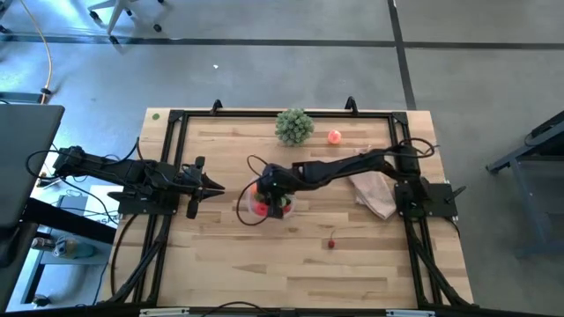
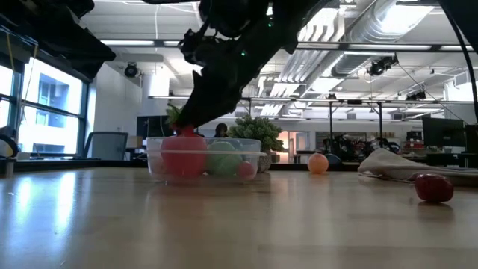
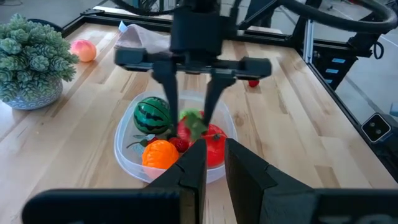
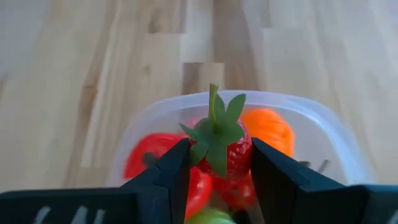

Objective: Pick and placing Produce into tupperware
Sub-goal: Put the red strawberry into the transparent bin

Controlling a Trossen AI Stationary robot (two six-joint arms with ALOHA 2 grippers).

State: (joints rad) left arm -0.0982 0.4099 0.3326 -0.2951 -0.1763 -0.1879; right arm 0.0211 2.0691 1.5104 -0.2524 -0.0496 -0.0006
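- Both arms are dark, near black, built of slim jointed segments; black cables loop loosely beside each base
- The right gripper has a wide flat crossbar with two thin tapering fingers beneath it
- The left gripper ends in blocky, angular black fingers — matte, smooth-faced
- A small green light shows on the right arm's wrist in the low view
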